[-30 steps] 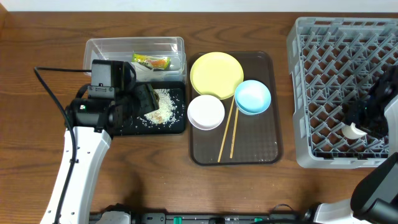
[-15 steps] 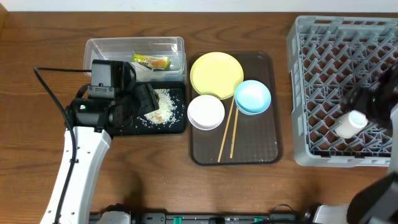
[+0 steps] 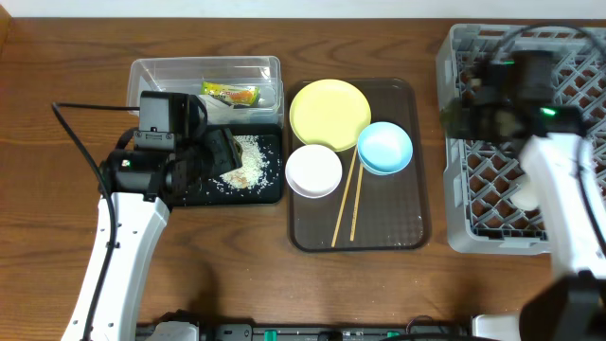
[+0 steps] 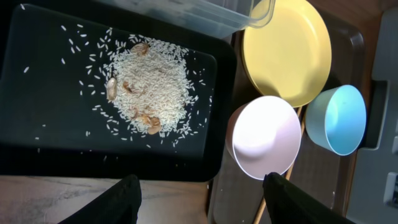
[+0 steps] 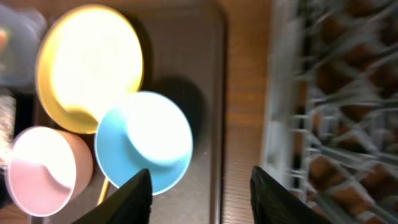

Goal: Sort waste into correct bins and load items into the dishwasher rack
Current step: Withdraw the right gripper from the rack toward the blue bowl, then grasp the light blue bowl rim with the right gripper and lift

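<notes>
Rice scraps (image 4: 146,87) lie heaped in the black tray (image 4: 43,124), left of the serving tray (image 3: 390,220), beneath the left gripper (image 4: 202,199), its jaws spread wide and empty. Yellow plate (image 3: 329,112), pinkish bowl (image 3: 313,170), chopsticks (image 3: 346,204) and blue bowl (image 3: 384,148) rest on the serving tray. Just right of it, the right gripper (image 5: 202,193) hangs spread wide, holding nothing; the cup (image 3: 525,197) lies in the rack (image 3: 453,204).

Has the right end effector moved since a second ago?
Yes. In the overhead view the right end effector went from the dishwasher rack's right edge up and leftward to its upper-left corner, leaving the small cup lying in the rack.
</notes>
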